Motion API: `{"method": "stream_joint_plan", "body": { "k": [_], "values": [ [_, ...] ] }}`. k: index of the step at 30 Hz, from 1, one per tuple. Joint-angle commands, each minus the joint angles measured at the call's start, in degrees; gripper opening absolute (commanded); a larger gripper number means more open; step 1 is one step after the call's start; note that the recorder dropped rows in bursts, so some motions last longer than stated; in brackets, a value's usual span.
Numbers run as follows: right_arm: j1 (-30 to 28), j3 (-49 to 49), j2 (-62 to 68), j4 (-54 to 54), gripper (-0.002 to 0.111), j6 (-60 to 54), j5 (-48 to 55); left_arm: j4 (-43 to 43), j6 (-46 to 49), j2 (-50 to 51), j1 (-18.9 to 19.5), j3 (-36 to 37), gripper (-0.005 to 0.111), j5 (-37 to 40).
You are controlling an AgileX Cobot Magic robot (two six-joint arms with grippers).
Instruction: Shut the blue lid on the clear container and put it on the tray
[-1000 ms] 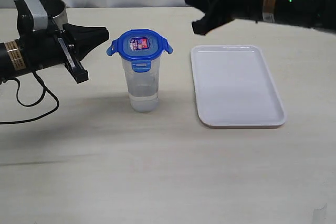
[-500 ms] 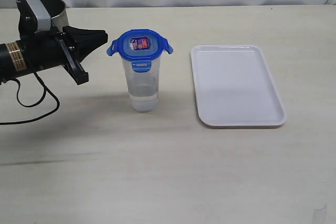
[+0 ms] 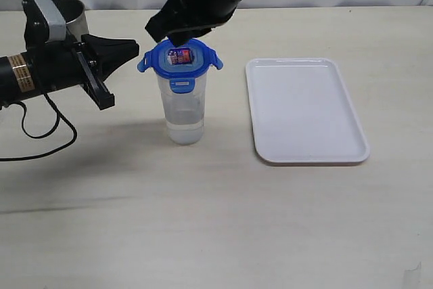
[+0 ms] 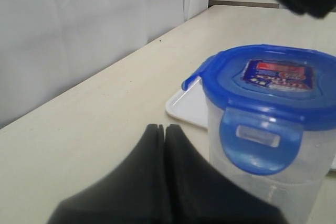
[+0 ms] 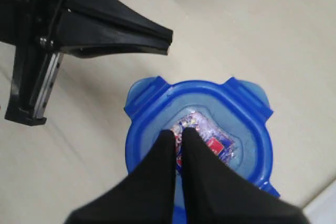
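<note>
The right claw (image 3: 173, 40) is clenched shut with nothing in it, black tips parked over the sticker on the blue lid (image 3: 180, 59), upper middle of the exterior frame. Whether contact is actually made can't be told. The left claw (image 3: 134, 48) is clamped shut and empty too. It's aimed sideways at the lid from the left of the frame, with a small gap left between.

The lid, glossy and roundish, is seated on the clear container (image 3: 184, 109), a translucent tumbler narrowed toward its base. The container is stood upright on the matte beige worktop (image 3: 203, 221). The tray (image 3: 308, 109), flat white plastic with rounded corners and a low rim, is laid to the right of it, near but not touching. A grey metal cup (image 3: 71, 13) is tucked behind the left arm at upper left.

Only in the left wrist view is the front flap seen close up, folded down against the container wall, with a side flap sticking out. The red-and-blue sticker is shown from straight above only in the right wrist view, half covered by the tips. The whole tray is shown only in the exterior view.
</note>
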Motion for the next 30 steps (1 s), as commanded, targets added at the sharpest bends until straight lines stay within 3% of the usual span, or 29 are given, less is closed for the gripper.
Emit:
{"method": "stream_joint_plan", "body": {
  "k": [1, 15, 18, 23, 30],
  "values": [
    [0.2, -0.1, 2.0, -0.3, 0.004, -0.1, 0.7, -0.4, -0.3, 0.2, -0.2, -0.3, 0.000, -0.7],
    [0.2, -0.1, 4.5, -3.0, 0.004, -0.2, 1.6, -0.6, -0.1, 0.2, -0.1, -0.3, 0.000, 1.5],
    [0.2, -0.1, 4.5, -3.0, 0.004, -0.2, 1.9, 1.5, -3.3, 0.2, 2.4, 0.1, 0.000, 3.7],
    [0.2, -0.1, 4.5, -2.8, 0.004, -0.1, 1.9, 4.3, 0.8, 0.2, 5.7, 4.7, 0.000, -4.2],
    [0.2, -0.1, 4.5, -2.8, 0.004, -0.1, 2.0, 7.1, 3.6, 6.1, 5.7, 5.4, 0.000, -4.4]
  ]
}}
